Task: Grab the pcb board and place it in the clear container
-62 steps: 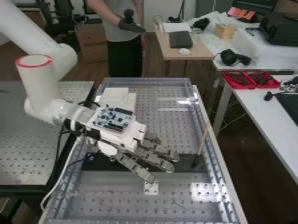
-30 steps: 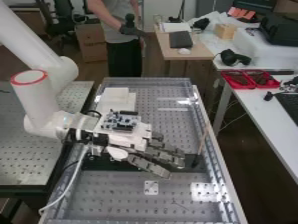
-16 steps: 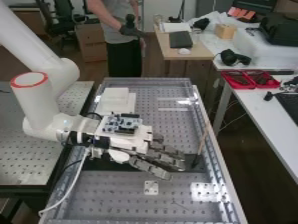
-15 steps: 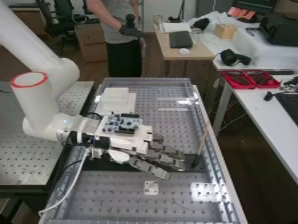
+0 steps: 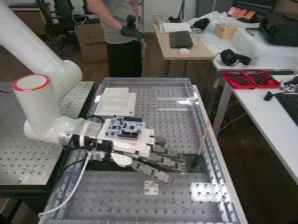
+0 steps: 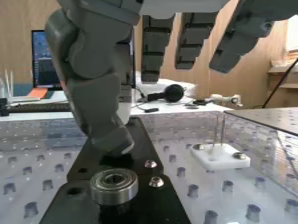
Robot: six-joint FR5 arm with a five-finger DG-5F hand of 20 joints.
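Dark-grey straight fingers on my hand (image 5: 136,145), thumb apart from them, over a black plate (image 6: 143,145), metal bearing (image 6: 114,187) on it.

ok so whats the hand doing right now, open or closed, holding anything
Hand: open, fingers extended and spread, holding nothing.
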